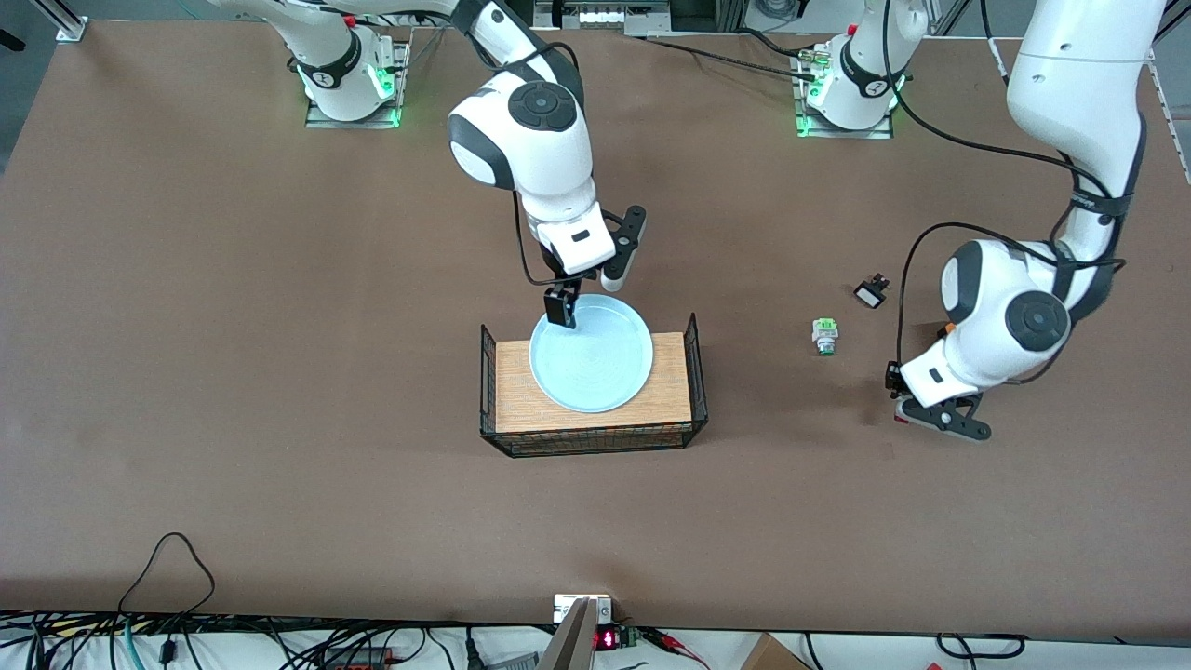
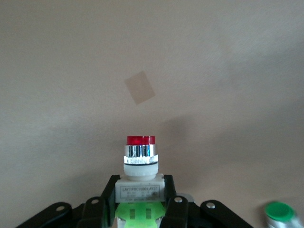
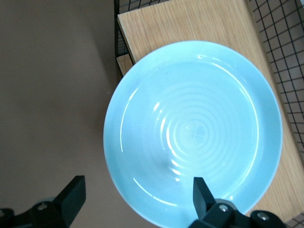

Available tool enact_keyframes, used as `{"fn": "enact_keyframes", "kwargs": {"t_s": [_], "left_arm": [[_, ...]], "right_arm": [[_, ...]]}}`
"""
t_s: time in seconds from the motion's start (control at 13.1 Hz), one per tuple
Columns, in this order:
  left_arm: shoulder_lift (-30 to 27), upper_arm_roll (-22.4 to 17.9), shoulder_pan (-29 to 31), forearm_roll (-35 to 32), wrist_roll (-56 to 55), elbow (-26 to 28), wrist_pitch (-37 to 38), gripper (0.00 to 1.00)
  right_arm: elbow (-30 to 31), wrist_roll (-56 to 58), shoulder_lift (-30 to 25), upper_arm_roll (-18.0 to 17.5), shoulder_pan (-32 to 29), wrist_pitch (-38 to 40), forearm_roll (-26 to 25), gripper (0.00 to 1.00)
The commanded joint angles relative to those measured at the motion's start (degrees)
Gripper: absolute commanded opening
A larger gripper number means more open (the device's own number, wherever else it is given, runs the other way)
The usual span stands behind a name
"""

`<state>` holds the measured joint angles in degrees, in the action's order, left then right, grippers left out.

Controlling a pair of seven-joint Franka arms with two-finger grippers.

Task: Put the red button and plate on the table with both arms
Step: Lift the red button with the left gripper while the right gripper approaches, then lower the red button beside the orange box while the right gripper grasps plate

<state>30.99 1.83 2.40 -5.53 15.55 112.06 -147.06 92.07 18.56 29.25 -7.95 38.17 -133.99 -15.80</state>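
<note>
On rack (image 1: 670,395), pale blue plate (image 1: 595,368)

A matte brown bench (image 1: 233,372) fills nearly the whole front view, evenly lit, with soft shadows. Along its 6 o'clock edge runs a white strip strewn with black cables (image 1: 167,577), with a small red digital display (image 1: 606,639) near the middle. Aluminium framing (image 1: 65,23) shows at 11 o'clock

We see the round pale blue plate (image 1: 595,363) lying on the wire-sided rack with a wooden top (image 1: 670,372), its rim between the spread fingers of the right gripper (image 1: 561,312). The left gripper (image 2: 140,209) clamps the small white push-button with red cap (image 2: 140,166) over the flat brown table (image 1: 279,372). A similar green-capped switch (image 1: 824,337) lies near it.
</note>
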Motion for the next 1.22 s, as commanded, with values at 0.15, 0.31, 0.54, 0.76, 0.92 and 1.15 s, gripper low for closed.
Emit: {"fn": "enact_keyframes", "kwargs": {"t_s": [0.15, 0.31, 0.54, 0.76, 0.92, 1.15], "left_arm": [[-2.69, 0.71, 1.21, 0.43, 1.59, 7.47, -8.16, 0.64], [-3.12, 0.80, 1.21, 0.43, 1.58, 7.21, -7.46, 1.00], [-4.88, 0.98, 1.03, 0.43, 1.15, 3.18, 2.53, 1.00], [-6.64, 1.94, 0.07, 0.87, -1.56, -6.02, 20.34, 1.00], [-6.47, 4.13, -0.02, 0.96, -6.30, -15.60, 33.53, 1.00], [-6.90, 6.43, -0.11, 0.96, -9.76, -27.48, 49.37, 1.00]], "right_arm": [[-1.98, -3.88, 2.83, 0.83, 2.17, -1.89, -5.72, 0.92], [-1.98, -4.15, 2.83, 0.83, 2.17, -1.89, -6.43, 0.33], [-1.98, -5.73, 2.92, 0.83, 2.87, -1.80, -6.78, 0.00], [-1.98, -6.61, 2.92, 0.83, 3.22, -1.71, -8.00, 0.00], [-1.98, -6.79, 2.83, 0.83, 3.57, -1.71, -9.15, 0.00], [-3.29, -6.87, 1.52, 0.83, 3.84, -0.84, -8.72, 0.00]]}}
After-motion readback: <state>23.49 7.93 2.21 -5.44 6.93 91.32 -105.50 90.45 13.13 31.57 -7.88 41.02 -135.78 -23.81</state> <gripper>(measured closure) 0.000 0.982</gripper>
